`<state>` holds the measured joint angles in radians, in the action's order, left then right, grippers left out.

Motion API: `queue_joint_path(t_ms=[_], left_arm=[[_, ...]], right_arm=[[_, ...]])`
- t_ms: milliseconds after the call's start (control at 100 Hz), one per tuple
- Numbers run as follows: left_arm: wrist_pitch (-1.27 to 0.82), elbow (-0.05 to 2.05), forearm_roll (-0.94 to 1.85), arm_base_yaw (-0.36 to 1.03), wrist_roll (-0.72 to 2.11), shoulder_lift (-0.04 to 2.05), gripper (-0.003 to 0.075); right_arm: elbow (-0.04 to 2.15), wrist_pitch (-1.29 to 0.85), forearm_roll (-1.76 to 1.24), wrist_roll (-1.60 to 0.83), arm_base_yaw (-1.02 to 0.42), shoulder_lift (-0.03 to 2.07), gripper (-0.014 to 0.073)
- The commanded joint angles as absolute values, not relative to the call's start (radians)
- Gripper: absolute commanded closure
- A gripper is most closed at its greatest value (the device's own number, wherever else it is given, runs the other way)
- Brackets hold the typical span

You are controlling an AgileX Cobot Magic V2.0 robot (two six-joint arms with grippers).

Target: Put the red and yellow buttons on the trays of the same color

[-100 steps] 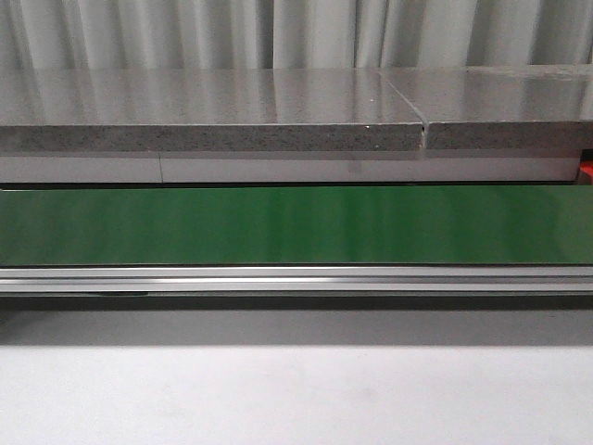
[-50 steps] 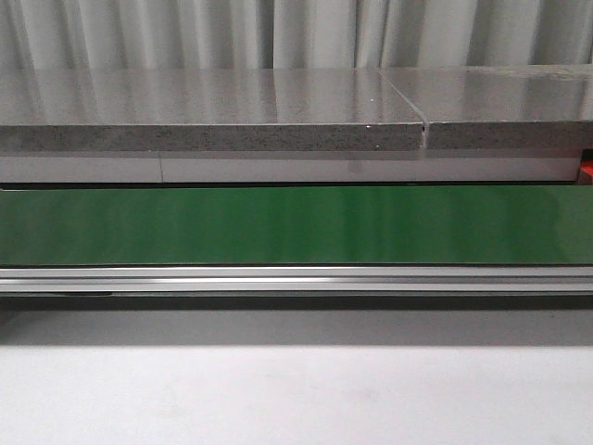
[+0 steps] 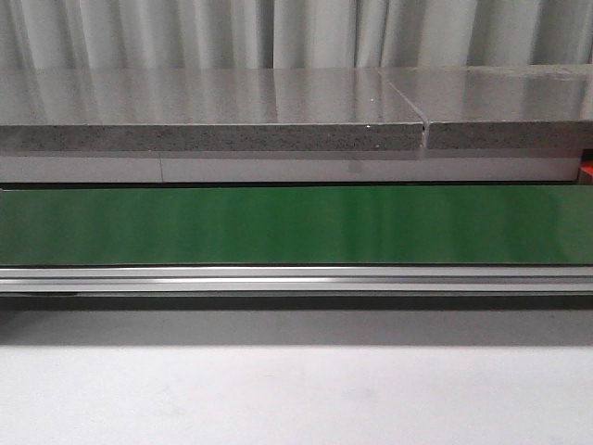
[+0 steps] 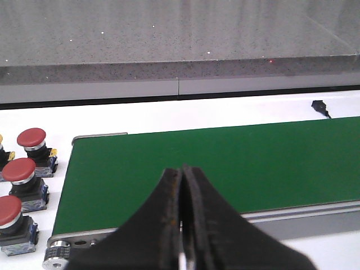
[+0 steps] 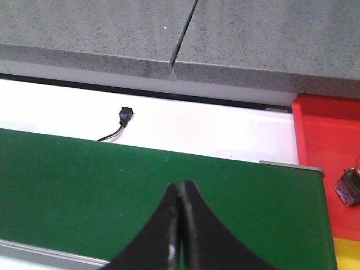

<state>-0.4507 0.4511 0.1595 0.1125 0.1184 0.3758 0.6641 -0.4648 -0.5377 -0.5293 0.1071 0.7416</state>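
**poster1:** Three red buttons (image 4: 26, 176) were counted in the left wrist view, lined up on the white surface just off the end of the green conveyor belt (image 4: 225, 169). A sliver of something yellow was glimpsed at the frame edge beside them, too cropped to be named. The left gripper (image 4: 181, 225) was seen hanging over the belt's near edge with its black fingers pressed together, nothing pinched between them.

**poster2:** Same was noted for the right gripper (image 5: 180, 236): fingers squeezed flat against each other, nothing held, belt underneath. A red tray (image 5: 320, 135) was spotted just past the belt's other end, with a yellow tray (image 5: 346, 253) touching it on the near side. Some small dark part (image 5: 350, 183) was caught lying on the red tray, cut off by the frame, so it couldn't be identified. A little black connector (image 5: 126, 113) with thin wires was seen on the white strip between the belt and the grey stone slab (image 5: 253, 39).

**poster1:** From the front view belt (image 3: 296, 222), slab (image 3: 213, 111), curtain, the white table in front and a red corner of the tray at the right edge were shown. Neither arm was captured there.
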Motion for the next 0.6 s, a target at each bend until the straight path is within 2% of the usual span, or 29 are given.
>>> queue_joint_path(t_ms=[0,80,150,220,340,410,470,590], left_arm=[[-0.381,0.477,0.175,0.121,0.112,0.381,0.0738],[-0.384,0.477,0.175,0.121,0.112,0.381,0.0720],[-0.384,0.477,0.175,0.121,0.112,0.381,0.0647],[-0.384,0.477,0.175,0.121,0.112,0.381,0.0521],[-0.384,0.477,0.175,0.121,0.112,0.381,0.0227],[-0.384,0.477,0.175,0.121,0.112,0.381,0.0105],[-0.382,0.477,0.175,0.121,0.112,0.381,0.0066],[-0.385,0.477,0.175,0.121,0.112,0.381,0.0069]], right_arm=[[0.690,-0.413,-0.555,-0.537,0.106,0.733,0.0660],[0.690,-0.413,-0.555,-0.537,0.106,0.733,0.0660],[0.690,-0.413,-0.555,-0.537,0.106,0.733,0.0660],[0.690,-0.413,-0.555,-0.537,0.106,0.733,0.0660],[0.690,-0.413,-0.555,-0.537,0.106,0.733,0.0660],[0.690,-0.413,-0.555,-0.537,0.106,0.733,0.0660],[0.690,-0.413,-0.555,-0.537,0.106,0.733,0.0660],[0.690,-0.413,-0.555,-0.537,0.106,0.733,0.0660]])
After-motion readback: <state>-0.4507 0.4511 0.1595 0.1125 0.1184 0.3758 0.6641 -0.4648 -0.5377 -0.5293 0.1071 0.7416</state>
